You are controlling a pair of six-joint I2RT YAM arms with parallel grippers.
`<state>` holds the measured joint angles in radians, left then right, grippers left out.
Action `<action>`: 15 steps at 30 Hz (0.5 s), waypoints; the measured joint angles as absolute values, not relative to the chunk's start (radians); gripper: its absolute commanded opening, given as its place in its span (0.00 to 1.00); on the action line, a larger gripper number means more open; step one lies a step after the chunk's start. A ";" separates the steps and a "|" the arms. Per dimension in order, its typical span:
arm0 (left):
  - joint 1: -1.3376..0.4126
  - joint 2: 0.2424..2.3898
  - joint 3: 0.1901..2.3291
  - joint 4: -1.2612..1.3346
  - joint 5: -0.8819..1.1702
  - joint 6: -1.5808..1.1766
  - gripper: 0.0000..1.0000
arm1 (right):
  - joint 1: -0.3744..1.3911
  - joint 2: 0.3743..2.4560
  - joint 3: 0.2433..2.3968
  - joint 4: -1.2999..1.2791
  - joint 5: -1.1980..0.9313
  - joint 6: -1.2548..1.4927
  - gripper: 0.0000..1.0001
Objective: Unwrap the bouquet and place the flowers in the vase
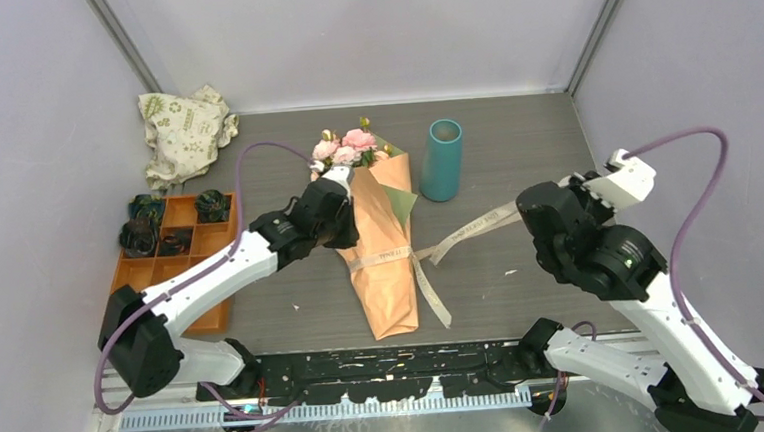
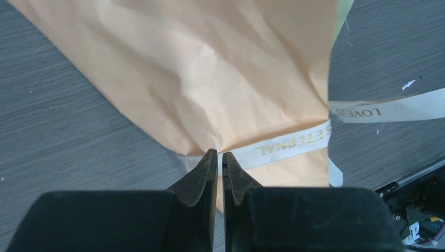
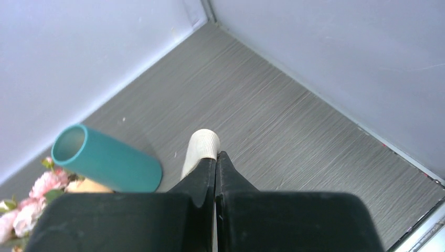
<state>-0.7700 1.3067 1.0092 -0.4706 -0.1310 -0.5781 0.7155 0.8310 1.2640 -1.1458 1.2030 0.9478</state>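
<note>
Shows the bouquet [image 1: 385, 246] lying flat on the table [image 1: 514, 148], flowers [image 1: 346, 148] toward the far wall. Finds the vase [image 1: 442, 159] standing just right of the blooms. Pinches the ribbon [image 3: 203, 144] by its free end in the clenched right claw [image 3: 215, 156]. Sets the left claw [image 2: 220, 153] at the bouquet's ribbon band, jaws barely parted, grasping nothing visible.
</note>
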 measured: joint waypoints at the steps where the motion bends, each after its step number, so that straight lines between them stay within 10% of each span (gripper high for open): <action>1: -0.781 1.327 1.029 -0.471 -0.137 -0.572 0.10 | 0.715 0.817 1.265 -1.164 1.225 0.971 0.09; 15: -0.917 1.549 1.265 -0.530 -0.181 -0.481 0.15 | 0.713 0.733 1.342 -1.344 1.420 1.085 0.01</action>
